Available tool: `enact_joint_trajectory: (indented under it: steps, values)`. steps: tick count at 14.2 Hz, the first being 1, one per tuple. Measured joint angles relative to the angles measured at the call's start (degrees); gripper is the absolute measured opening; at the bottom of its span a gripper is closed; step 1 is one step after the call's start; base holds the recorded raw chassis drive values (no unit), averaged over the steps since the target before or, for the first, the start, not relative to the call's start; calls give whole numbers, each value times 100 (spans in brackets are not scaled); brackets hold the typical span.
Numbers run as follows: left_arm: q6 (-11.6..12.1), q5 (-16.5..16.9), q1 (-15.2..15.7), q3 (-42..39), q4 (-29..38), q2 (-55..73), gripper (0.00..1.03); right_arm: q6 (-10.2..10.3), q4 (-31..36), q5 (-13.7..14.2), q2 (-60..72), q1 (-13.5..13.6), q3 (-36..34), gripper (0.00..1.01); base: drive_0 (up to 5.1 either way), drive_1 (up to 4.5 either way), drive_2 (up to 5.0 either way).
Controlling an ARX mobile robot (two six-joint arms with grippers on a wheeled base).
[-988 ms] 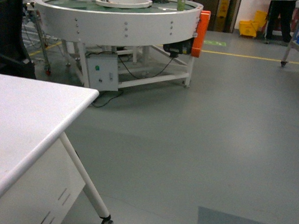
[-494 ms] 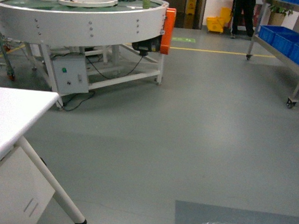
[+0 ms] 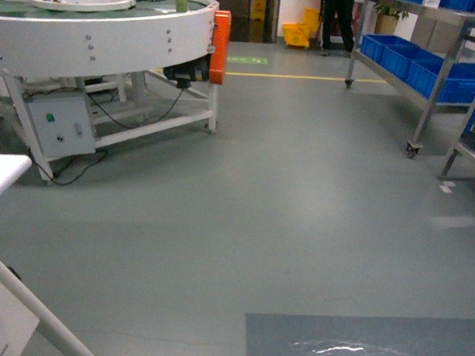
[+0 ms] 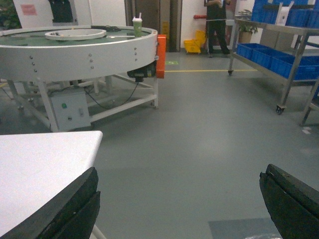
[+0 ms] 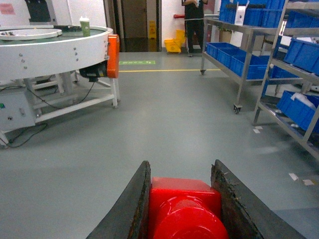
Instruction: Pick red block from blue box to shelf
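Right claw (image 5: 182, 209) pinching the red block (image 5: 184, 211) at the bottom centre of its wrist view. Left claw (image 4: 182, 209) spread wide, nothing between its fingers, white table (image 4: 40, 169) at lower left. Steel shelf (image 3: 437, 77) with blue crates (image 3: 426, 64) at upper right of the head view.

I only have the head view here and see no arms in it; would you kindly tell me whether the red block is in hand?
Observer: Yes, the right wrist view shows the red block clamped between the right hand's fingers.
Operator: Thank you. And the left hand?
Observer: The left hand is open wide and holds nothing.
Operator: What lies ahead of the right hand?
Observer: Bare floor, with the shelf of blue crates off to its right.
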Motion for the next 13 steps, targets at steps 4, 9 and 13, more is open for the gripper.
enact_joint_trajectory:
  steps: [4,9,13]
  values:
    - [2,-4,2,0,20,0,98,0,17,-2,0,2,0,29,-148,-148,-148]
    - [0,-7,2,0,0,0,98,0,4,-2,0,2,0,29,0,396,-395]
    - [0,-4,2,0,11,0,98,0,-4,-4,0,2,0,29,193,271,-479]
